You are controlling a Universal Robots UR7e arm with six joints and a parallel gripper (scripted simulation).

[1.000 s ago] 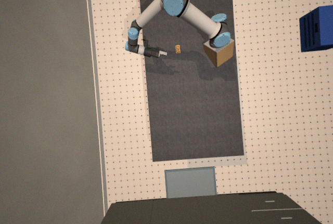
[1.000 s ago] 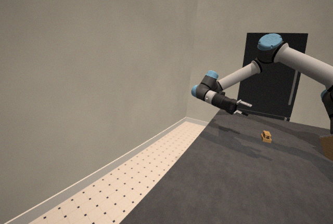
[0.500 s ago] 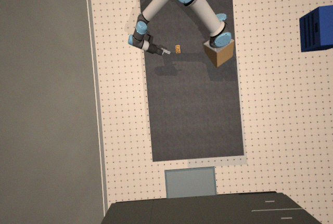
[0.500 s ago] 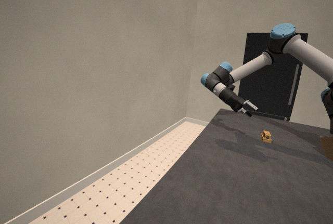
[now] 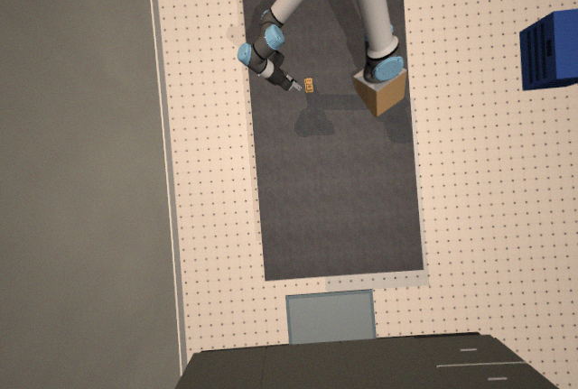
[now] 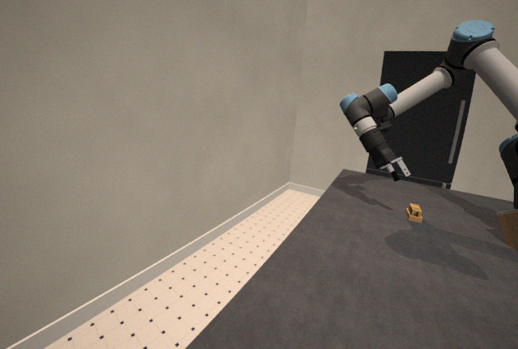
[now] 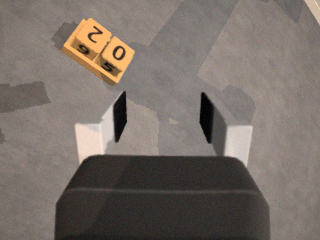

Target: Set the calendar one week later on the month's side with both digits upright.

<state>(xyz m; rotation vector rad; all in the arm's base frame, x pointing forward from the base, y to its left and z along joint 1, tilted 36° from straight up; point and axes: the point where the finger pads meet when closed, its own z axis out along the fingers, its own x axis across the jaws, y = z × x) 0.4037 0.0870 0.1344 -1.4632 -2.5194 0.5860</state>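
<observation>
A small orange tray [image 7: 90, 65] [image 6: 414, 219] lies flat on the dark table and holds two orange cubes side by side. In the wrist view the left cube [image 7: 93, 35] has a 2 on top and a 6 or 9 on the side face by the tray's long wall. The right cube [image 7: 119, 52] has a 0 on top and a 5 on that side. A 4 shows on an end face in the exterior view. The month's name is not readable. My gripper [image 5: 298, 87] [image 6: 402, 176] [image 7: 163, 107] is open and empty, tilted, above the table and beside the tray.
A tan block [image 5: 389, 94] [image 6: 509, 227] stands under the arm's base, across the tray from the gripper. The dark table top [image 5: 336, 198] [image 6: 334, 278] carries the arm's shadows. A blue cabinet [image 5: 562, 49] stands off to the side on the floor.
</observation>
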